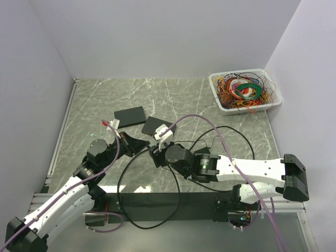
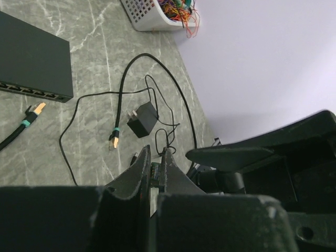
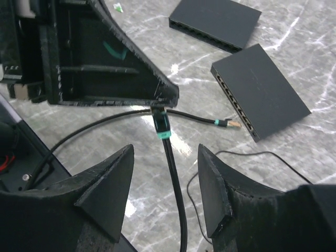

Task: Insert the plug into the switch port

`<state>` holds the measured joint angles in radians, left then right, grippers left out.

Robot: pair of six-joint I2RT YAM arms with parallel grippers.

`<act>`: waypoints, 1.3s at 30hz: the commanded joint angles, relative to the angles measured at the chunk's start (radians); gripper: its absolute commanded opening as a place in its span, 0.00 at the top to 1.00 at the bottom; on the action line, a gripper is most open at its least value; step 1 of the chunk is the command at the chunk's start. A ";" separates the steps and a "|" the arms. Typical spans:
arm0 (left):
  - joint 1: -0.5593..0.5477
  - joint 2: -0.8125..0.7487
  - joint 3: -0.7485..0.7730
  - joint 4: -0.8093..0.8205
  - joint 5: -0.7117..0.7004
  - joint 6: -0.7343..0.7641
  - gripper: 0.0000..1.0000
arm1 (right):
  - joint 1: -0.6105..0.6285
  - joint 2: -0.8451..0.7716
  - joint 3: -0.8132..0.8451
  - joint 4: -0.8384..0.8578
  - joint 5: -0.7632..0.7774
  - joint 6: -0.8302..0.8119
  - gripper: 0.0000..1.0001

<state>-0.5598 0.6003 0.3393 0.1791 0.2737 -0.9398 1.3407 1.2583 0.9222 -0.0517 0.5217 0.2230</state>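
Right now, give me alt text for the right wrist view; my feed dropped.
The open right gripper frames a black cable between its fingers, just below the left gripper, which pinches that cable's end. Beyond, on the marble table, a loose plug lies by the port row of the nearer switch; a farther switch sits behind it.

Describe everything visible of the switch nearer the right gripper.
The switch is a flat, rectangular black box with a plain matte top, plastic or painted metal by its look. One long side carries a row of ports, seemingly all empty, turned toward the right wrist camera. It lies flat on the marble-patterned table, angled to the second switch beyond it and all but touching it at a corner. A loose plug with a gold tip and teal band lies just before the port side; whether it touches is unclear.
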 commanded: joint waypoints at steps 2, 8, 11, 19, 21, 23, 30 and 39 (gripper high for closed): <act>-0.002 0.003 0.029 0.054 0.047 -0.022 0.99 | -0.047 -0.013 0.007 0.088 -0.061 0.015 0.43; -0.003 -0.010 0.030 0.053 0.058 -0.028 0.99 | -0.078 -0.002 -0.002 0.105 -0.127 0.030 0.45; -0.003 -0.007 0.030 0.059 0.062 -0.030 0.99 | -0.087 0.004 -0.008 0.113 -0.158 0.038 0.46; -0.003 0.001 0.044 0.057 0.064 -0.027 0.99 | -0.092 0.015 -0.026 0.110 -0.178 0.056 0.46; -0.003 0.007 0.050 0.059 0.067 -0.025 0.99 | -0.094 0.016 -0.028 0.107 -0.181 0.059 0.47; -0.003 0.013 0.058 0.060 0.071 -0.025 0.99 | -0.095 0.019 -0.028 0.107 -0.181 0.061 0.48; -0.003 0.015 0.069 0.045 0.071 -0.025 0.99 | -0.098 0.036 -0.019 0.108 -0.181 0.068 0.56; -0.005 0.027 0.064 0.036 0.071 -0.024 0.99 | -0.100 0.038 -0.002 0.105 -0.170 0.073 0.58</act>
<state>-0.5606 0.6220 0.3618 0.1970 0.3252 -0.9562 1.2488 1.3045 0.8955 0.0227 0.3386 0.2882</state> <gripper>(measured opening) 0.065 0.417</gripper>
